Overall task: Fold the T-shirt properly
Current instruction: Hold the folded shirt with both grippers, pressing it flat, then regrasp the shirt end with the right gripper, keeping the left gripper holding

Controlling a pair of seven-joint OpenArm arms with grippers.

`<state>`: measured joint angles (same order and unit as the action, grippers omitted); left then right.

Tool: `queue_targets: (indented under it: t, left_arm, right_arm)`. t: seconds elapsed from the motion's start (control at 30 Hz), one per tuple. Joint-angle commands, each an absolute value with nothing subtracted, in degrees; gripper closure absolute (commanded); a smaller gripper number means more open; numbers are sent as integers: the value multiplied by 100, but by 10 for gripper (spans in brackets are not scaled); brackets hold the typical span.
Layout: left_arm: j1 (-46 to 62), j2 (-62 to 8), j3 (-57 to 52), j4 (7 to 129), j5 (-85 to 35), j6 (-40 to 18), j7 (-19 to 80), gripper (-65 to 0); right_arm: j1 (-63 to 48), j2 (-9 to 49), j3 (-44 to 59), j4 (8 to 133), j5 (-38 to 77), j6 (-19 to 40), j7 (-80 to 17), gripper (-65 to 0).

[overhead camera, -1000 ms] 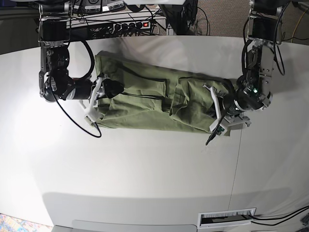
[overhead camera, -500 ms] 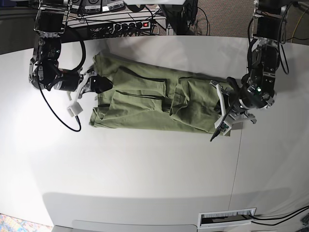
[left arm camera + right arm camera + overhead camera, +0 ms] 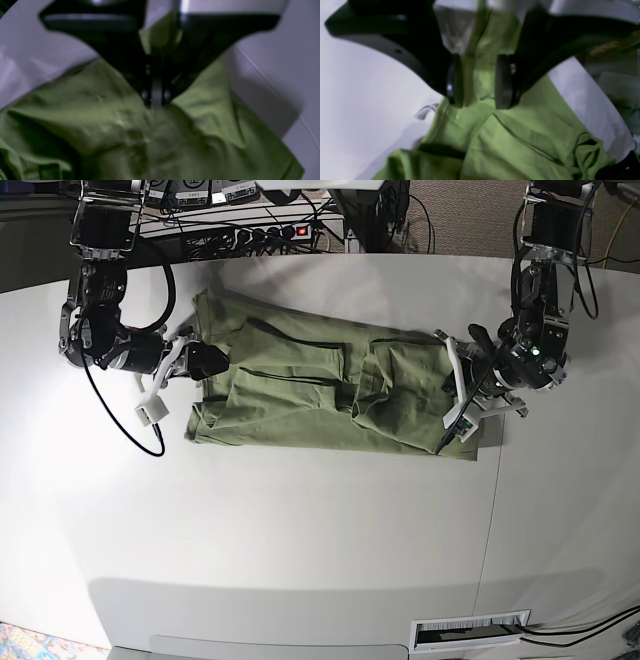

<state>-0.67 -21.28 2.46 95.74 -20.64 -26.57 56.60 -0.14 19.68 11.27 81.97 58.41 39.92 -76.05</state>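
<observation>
The sage-green T-shirt lies folded into a long strip across the white table. My left gripper is at the strip's right end. Its wrist view shows the left gripper shut, with bunched T-shirt cloth pinched at its tips. My right gripper sits at the strip's left end. In the right wrist view the right gripper is open, its pads hovering above the T-shirt without closing on it.
A power strip with a lit red switch and tangled cables sits beyond the table's far edge. A seam runs down the table at the right. A slotted vent lies near the front edge.
My right gripper has pulled back left to the shirt's left end and opened wider. My left gripper has closed on the right end and shifted slightly. The shirt's left end lies flatter.
</observation>
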Motion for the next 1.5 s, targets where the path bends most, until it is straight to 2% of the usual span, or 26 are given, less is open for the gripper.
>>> queue_targets:
  t: [0.0, 0.3, 0.57, 1.0, 1.37, 1.47]
  left_arm:
    - [-143, -2178, 207, 9679, -2088, -2641, 5614, 0]
    - [-78, -2176, 209, 9671, -2067, -2641, 5605, 0]
    - [-78, -2176, 209, 9671, -2233, -2646, 5610, 0]
    - [-80, -2176, 209, 9671, -2233, -2685, 5588, 0]
    - [-80, -2176, 209, 9671, -2233, -2687, 5548, 0]
    - [-80, -2176, 209, 9671, -2231, -2687, 5548, 0]
  right_arm:
    - [80, 2047, 1175, 8278, 5837, 4000, -7487, -227]
    - [80, 2027, 1175, 8278, 5382, 4000, -7019, -228]
    - [108, 1529, 1173, 8276, 5111, 4000, -6825, -228]
    - [113, 1105, 1168, 8132, 4984, 4000, -6792, -228]
    - [110, 1096, 1168, 7526, 5011, 4000, -6619, -227]
    - [110, 1098, 1168, 7526, 5253, 4000, -6615, -166]
